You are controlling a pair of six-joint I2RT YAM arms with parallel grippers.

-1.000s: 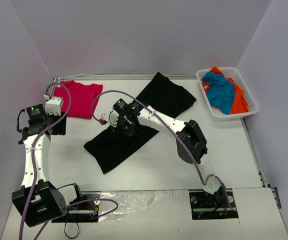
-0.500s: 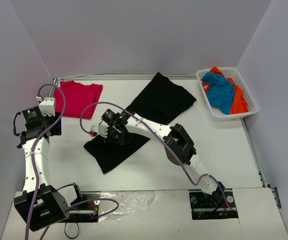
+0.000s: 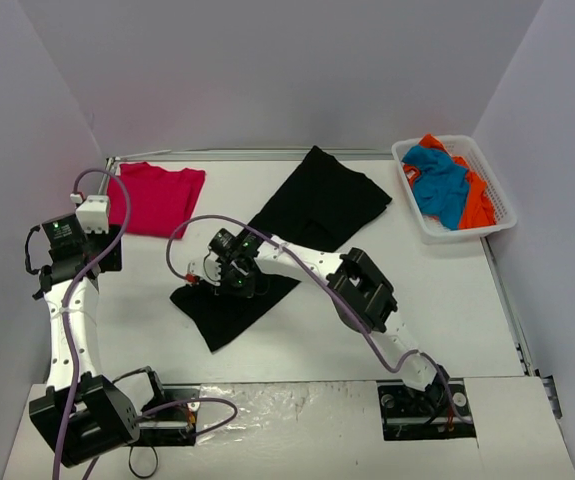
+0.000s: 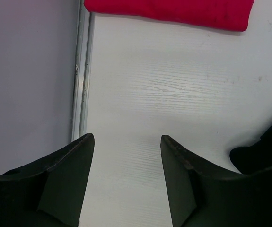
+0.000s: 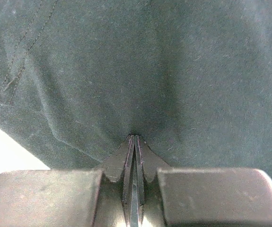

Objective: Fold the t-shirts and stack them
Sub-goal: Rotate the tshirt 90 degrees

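Note:
The black t-shirt (image 3: pixel 322 200) lies diagonally across the table from back middle to front left, its near part folded over. My right gripper (image 3: pixel 231 277) is shut, its tips against the black cloth (image 5: pixel 183 71). The crimson-red t-shirt (image 3: pixel 157 196) lies folded flat at the back left; its near edge shows in the left wrist view (image 4: pixel 173 9). My left gripper (image 3: pixel 92 258) is open and empty (image 4: pixel 126 142) above bare table near the left wall. The blue t-shirt (image 3: pixel 437 182) and the orange t-shirt (image 3: pixel 479 205) lie crumpled in the basket.
A white basket (image 3: pixel 450 232) stands at the back right by the right wall. A metal rail (image 4: pixel 81 71) runs along the table's left edge beside the wall. A black cloth edge (image 4: pixel 263 151) shows at the right of the left wrist view.
My right gripper has moved left and towards the near edge over the black cloth, which has hardly shifted. My left gripper has drawn back a little towards the left wall.

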